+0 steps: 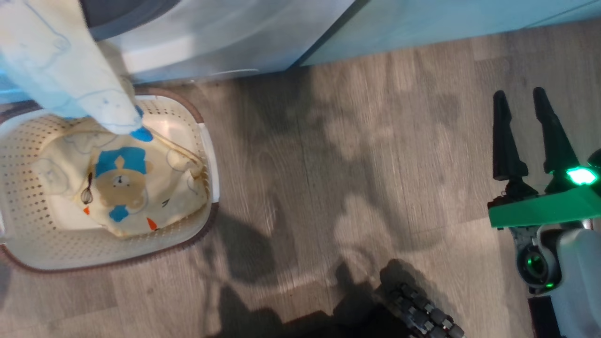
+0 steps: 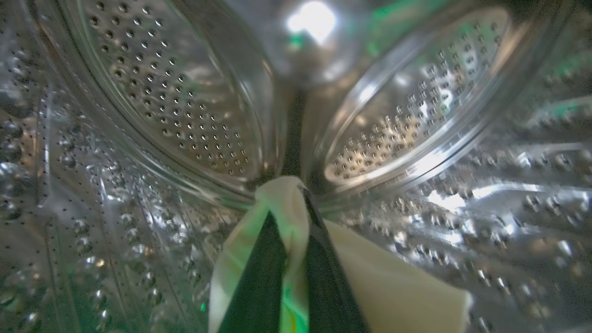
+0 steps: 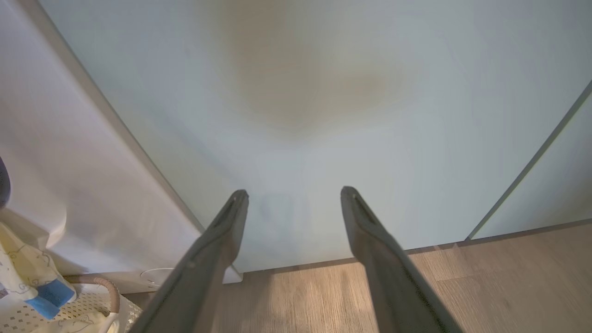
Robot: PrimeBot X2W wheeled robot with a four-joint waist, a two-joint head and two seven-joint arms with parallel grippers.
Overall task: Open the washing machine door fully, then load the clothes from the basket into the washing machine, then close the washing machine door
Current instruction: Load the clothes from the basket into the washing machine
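Observation:
My left gripper (image 2: 289, 203) is deep inside the washing machine's perforated steel drum (image 2: 175, 106), shut on a fold of cream cloth (image 2: 393, 286). In the head view a long cream-and-blue piece of the clothes (image 1: 70, 70) hangs from the top left over the basket (image 1: 28, 206). More clothes with the brown bear print (image 1: 131, 188) lie in that basket. The white washing machine (image 1: 211, 42) stands right behind the basket. My right gripper (image 1: 520, 94) hovers open and empty over the floor at the right, and its wrist view (image 3: 294, 193) faces a cabinet. The washing machine door is out of view.
Pale green cabinets (image 1: 446, 28) run along the wall to the right of the washer, with a door seam (image 3: 532, 162). Wood-look floor (image 1: 328, 164) spreads between basket and right arm. My wheeled base (image 1: 422, 314) shows at the bottom edge.

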